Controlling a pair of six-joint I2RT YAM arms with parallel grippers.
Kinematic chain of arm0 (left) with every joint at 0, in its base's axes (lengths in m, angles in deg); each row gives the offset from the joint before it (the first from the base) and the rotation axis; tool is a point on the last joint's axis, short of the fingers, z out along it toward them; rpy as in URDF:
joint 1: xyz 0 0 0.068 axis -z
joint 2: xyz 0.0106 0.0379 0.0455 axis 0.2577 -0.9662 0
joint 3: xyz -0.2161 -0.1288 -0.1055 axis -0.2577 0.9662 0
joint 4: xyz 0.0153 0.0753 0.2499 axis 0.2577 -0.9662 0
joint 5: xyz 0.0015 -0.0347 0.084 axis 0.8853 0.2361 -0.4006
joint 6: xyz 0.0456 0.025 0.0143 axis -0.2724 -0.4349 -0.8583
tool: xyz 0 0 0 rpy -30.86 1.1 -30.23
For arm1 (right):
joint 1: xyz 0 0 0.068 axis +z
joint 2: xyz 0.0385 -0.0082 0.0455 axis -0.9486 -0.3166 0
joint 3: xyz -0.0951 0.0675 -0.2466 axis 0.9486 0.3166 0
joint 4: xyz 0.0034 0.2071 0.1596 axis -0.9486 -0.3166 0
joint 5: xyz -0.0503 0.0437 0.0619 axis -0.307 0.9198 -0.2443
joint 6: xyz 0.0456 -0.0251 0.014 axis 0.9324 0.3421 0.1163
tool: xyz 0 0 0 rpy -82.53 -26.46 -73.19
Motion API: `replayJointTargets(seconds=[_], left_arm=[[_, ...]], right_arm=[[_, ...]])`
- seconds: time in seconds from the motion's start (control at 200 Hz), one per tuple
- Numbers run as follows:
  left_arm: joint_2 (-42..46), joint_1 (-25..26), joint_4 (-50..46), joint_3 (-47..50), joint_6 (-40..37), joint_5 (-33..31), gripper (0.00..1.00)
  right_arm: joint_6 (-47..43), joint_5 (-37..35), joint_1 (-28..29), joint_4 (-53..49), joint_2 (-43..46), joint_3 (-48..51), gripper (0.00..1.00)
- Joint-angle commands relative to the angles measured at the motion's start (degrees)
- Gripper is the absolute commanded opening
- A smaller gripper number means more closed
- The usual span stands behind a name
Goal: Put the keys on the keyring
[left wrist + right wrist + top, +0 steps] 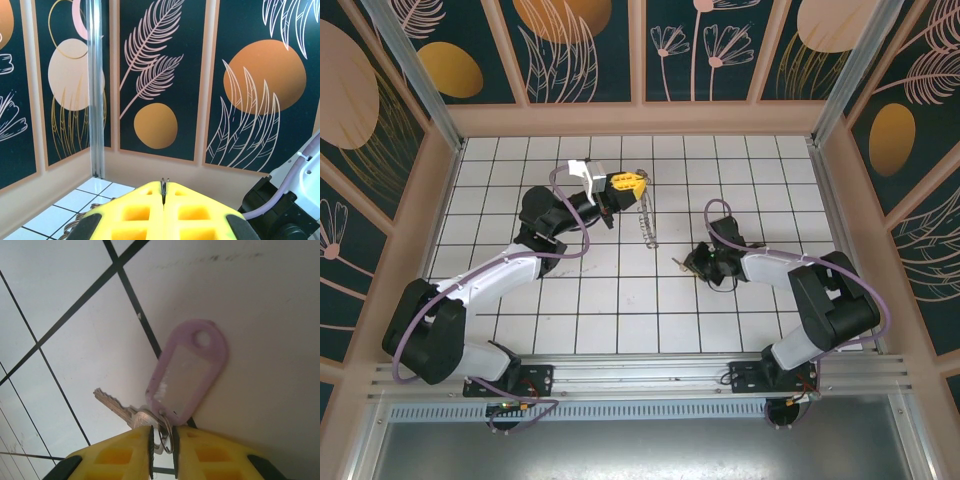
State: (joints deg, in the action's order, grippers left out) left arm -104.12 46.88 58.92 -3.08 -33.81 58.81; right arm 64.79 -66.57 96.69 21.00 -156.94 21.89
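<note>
The left jaws are clenched, their yellow fingers [145, 212] pressed together on a thin bit of wire belonging to the keyring [646, 215]. There is just one keyring, a pale loop edged with tiny metal rings. It dangles from that grip toward the white tiled tabletop [620, 310] near the middle. The right jaws, low over the tiles off to the right, sit either side of one small metal ring [167, 437] with only a narrow gap, and I can't tell whether they actually pinch it. On that ring hang one key [116, 407], silvery with a short toothed blade, and one lilac-pink plastic tag [187, 372] with a pale window and a hole at its far end. Both lie flat on the tabletop. Key and keyring are near each other but apart, one at each of the two arms.
</note>
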Motion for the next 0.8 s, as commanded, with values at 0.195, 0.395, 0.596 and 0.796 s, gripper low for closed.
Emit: replayJointTargets(seconds=[0.195,0.395,0.596,0.796], left_arm=[[-0.7,0.3,3.8,-0.1,1.6,0.7,0.00],[-0.5,0.3,3.1,-0.3,1.8,0.6,0.00],[0.4,0.3,1.1,-0.9,0.9,0.4,0.00],[0.7,0.3,-0.4,-1.8,-0.6,0.6,0.00]], right_arm=[[-1.9,-2.9,-1.2,0.5,-0.8,1.8,0.14],[-5.4,-2.9,-1.4,0.5,-0.4,0.8,0.00],[-21.2,-4.2,-2.6,1.2,7.4,-4.1,0.00],[-36.4,8.9,-7.9,11.2,15.1,-3.9,0.00]])
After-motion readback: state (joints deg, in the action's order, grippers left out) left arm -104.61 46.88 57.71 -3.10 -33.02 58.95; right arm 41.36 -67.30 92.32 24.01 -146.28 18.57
